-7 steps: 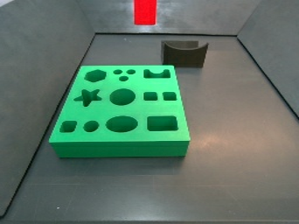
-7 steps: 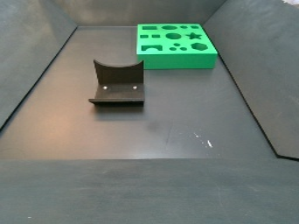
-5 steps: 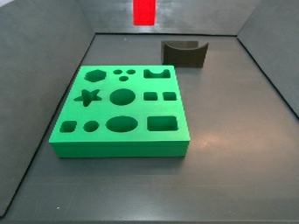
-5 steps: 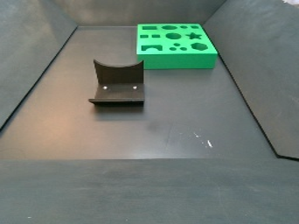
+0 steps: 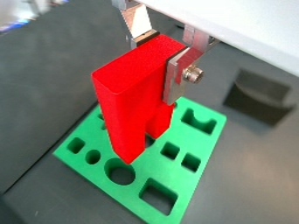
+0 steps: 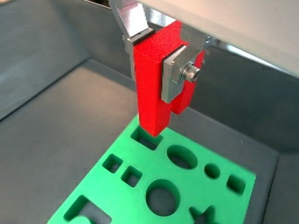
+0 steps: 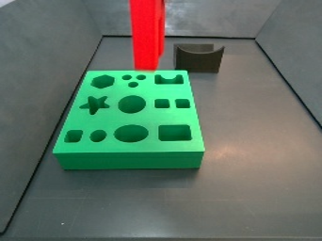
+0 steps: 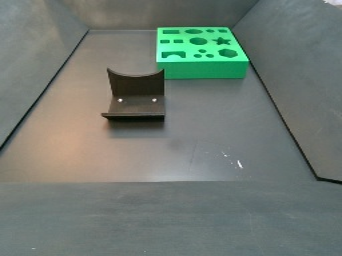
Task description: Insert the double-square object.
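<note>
The double-square object (image 5: 131, 96) is a tall bright red block, held upright between my gripper's silver fingers (image 5: 177, 74). My gripper (image 5: 158, 61) is shut on its upper end; in a wrist view (image 6: 156, 57) the block's (image 6: 149, 87) lower tip hangs just above a cutout near the edge of the green board (image 6: 193, 188). In a side view the block (image 7: 147, 33) hangs over the far edge of the board (image 7: 189, 113), with the gripper cut off above the frame. Neither block nor gripper shows in a side view where the board (image 8: 201, 70) lies far off.
The dark fixture with a curved top stands on the floor beyond the board (image 7: 199, 56), and shows in a side view (image 8: 134, 95) and a wrist view (image 5: 263, 92). Grey walls enclose the dark floor. The board (image 5: 208, 144) has several shaped cutouts.
The red block has come down in the side view, from a short stub at the top of the frame to a long bar reaching the board's far edge.
</note>
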Controlling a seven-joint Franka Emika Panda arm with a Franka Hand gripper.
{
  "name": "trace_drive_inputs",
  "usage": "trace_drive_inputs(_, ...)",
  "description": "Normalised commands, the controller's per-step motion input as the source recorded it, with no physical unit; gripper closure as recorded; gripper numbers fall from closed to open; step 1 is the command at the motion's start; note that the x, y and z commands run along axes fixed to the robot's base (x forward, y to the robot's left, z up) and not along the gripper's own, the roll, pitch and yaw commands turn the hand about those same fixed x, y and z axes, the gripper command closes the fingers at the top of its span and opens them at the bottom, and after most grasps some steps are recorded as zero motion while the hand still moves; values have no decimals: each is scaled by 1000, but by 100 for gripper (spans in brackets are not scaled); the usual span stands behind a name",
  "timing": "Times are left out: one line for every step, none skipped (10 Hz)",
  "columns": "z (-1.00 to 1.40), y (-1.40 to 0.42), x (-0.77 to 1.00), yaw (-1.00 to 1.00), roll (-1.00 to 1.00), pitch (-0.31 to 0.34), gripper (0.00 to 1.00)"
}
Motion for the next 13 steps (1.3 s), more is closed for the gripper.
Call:
trace_drive_inputs(-603,0,6,-954,-70,-91,100)
trace_drive_inputs(-546,9,160,-971,-59,0,100)
trace_drive_inputs(-486,166,277,-843,24,0,100)
trace_drive_inputs(-486,186,283,-803,74,0,100)
trace_drive_inputs(-497,203,326,-757,101,10,100)
trace_drive_inputs(-489,211,389,-714,126,17,100)
trace_drive_inputs(-511,220,443,-669,153,29,100)
trace_drive_inputs(-329,163,446,-751,86,0,100)
trace_drive_inputs(-197,151,260,-894,0,0,100)
trace_drive_inputs(-97,69,143,-966,0,0,100)
trace_drive_inputs(-89,51,129,-974,0,0,100)
trace_drive_inputs(-91,20,74,-1000,0,0,100)
trace_drive_inputs(-83,0,11,-1000,0,0,100)
